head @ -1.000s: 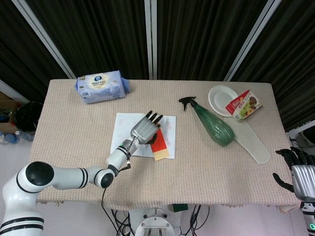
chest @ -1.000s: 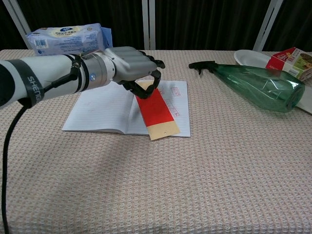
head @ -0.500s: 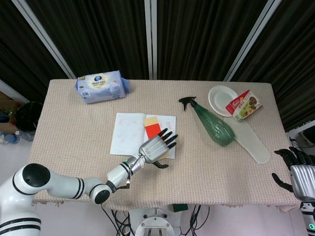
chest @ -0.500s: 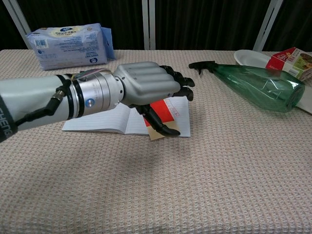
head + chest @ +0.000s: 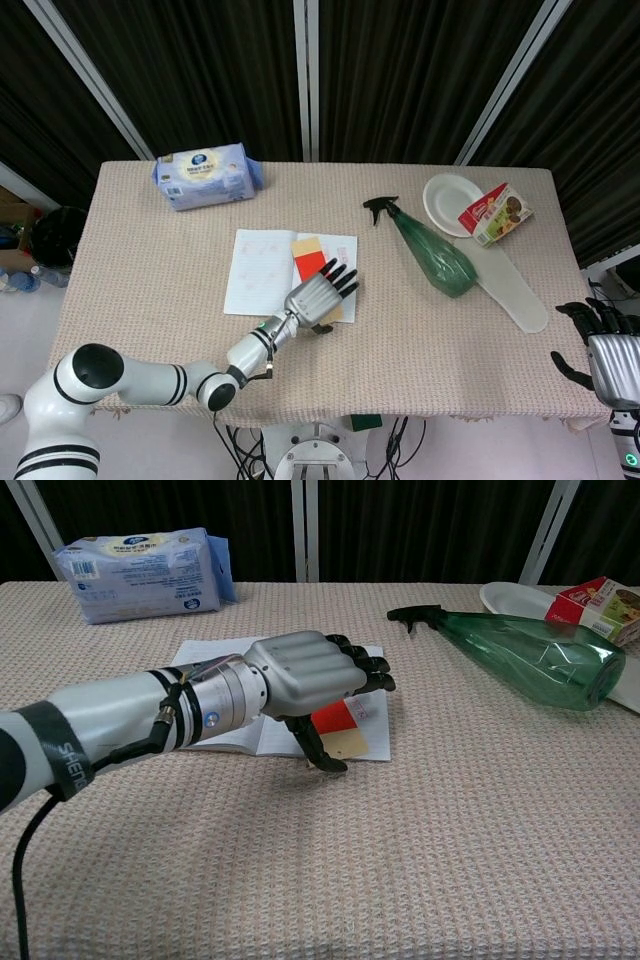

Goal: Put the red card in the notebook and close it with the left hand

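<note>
So the left hand (image 5: 318, 293) is hovering palm-down over the near right corner of the notebook (image 5: 262, 268), fingers stretched out and slightly apart, thumb hanging underneath, holding nothing. A second ago it had the red card (image 5: 314, 264) pinched and tilted above the page. Now the card lies flat on the right-hand page, its near end still poking slightly over the near edge as it did then, and the hand has let go and dropped back toward the robot's side. In the last half second it pulled in and lowered a touch more.

My read: the card part is pretty much done and only the closing is left. The notebook is wide open on the table (image 5: 420, 330), so the hand likely has to get under a page edge and fold it over.

Hard-to-see stuff: from the chest camera the left hand (image 5: 312, 676) covers most of the card, only a red and tan bit (image 5: 340, 725) pokes out. I can't tell if the fingertips touch the paper or float above it. The right hand (image 5: 607, 350) is way off at the table's far right edge, partly cut by the frame, fingers spread, holding nothing as far as I can see.
</note>
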Available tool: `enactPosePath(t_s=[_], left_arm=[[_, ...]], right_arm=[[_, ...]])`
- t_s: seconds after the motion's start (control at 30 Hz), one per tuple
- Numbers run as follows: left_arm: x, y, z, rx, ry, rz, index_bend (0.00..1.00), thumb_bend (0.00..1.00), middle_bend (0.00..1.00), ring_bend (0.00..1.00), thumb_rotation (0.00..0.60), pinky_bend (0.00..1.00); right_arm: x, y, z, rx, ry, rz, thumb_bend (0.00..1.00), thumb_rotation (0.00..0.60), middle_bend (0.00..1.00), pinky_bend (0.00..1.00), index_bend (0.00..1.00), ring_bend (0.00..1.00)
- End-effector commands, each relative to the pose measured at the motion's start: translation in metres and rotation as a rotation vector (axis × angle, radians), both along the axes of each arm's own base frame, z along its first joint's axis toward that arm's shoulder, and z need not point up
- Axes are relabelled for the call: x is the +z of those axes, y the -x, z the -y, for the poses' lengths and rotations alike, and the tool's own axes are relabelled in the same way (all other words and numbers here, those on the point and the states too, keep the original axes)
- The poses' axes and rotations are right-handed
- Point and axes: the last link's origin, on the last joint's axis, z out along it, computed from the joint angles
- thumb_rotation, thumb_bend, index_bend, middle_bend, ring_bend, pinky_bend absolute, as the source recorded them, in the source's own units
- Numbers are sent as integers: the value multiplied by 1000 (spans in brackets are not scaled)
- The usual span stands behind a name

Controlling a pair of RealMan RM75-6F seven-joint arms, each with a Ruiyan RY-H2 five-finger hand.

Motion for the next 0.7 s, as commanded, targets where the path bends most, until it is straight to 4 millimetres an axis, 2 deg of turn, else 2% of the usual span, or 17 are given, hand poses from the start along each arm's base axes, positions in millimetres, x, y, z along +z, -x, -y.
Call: enactPosePath(t_s=[0.03,0.2,0.43,0.57,0.7], left_arm=[[-2,2,0,9,5,-5,72,143,0,0,350,65],[-2,5,-4,12,-9,-13,72,142,0,0,358,65],[11,17,-12,61,-30,-11,72,140,0,0,370,65],[16,25,-15,91,-33,-25,73,140,0,0,398,65],[21,32,-16,116,-41,-30,73,140,0,0,461,66]], right_arm=[[0,0,0,0,0,-1,174,600,236,224,276,144],[-1,-1,1,1,-4,-2,174,600,236,224,275,144],[-2,0,2,-3,-6,0,174,600,236,224,275,144],[-3,-1,2,1,-8,1,173,600,236,224,275,144],[-3,-1,2,3,-8,2,173,600,237,224,275,144]])
